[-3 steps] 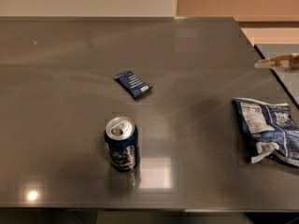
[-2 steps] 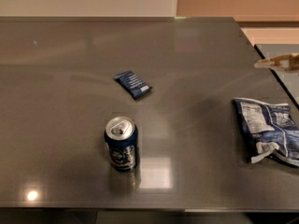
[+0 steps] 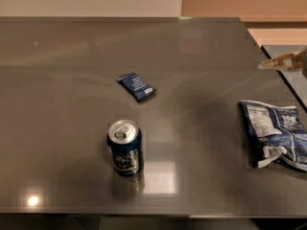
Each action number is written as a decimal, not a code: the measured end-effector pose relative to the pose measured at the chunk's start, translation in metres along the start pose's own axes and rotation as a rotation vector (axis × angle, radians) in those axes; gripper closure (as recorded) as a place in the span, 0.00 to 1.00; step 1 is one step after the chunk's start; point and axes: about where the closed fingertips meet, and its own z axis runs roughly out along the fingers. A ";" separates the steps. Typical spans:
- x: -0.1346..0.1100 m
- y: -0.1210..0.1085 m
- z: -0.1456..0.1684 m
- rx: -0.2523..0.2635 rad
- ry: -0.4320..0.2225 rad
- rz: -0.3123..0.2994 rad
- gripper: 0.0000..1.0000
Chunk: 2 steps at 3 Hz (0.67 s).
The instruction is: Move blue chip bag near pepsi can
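No words are legible: pepsi can [image 3: 124, 150] logo and blue chip bag [image 3: 276, 133] label are blurred. Gripper [image 3: 269, 63] at right edge.

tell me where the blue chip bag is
Camera view: the blue chip bag lies at the table's right edge, well right of the pepsi can; the claw sits farther back.

The pepsi can [image 3: 124, 148] stands upright on the grey table [image 3: 67, 80], lower centre-left of the frame, with a small dark blue packet [image 3: 137, 86] lying flat above it. The blue chip bag [image 3: 276, 134] lies crumpled at the right edge, well apart from the can. The gripper [image 3: 283, 61] shows at the right edge above the bag.
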 end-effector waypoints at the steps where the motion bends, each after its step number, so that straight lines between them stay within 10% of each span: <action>1: 0.013 0.011 0.003 -0.032 0.030 -0.032 0.00; 2: 0.027 0.028 0.013 -0.051 0.025 -0.057 0.00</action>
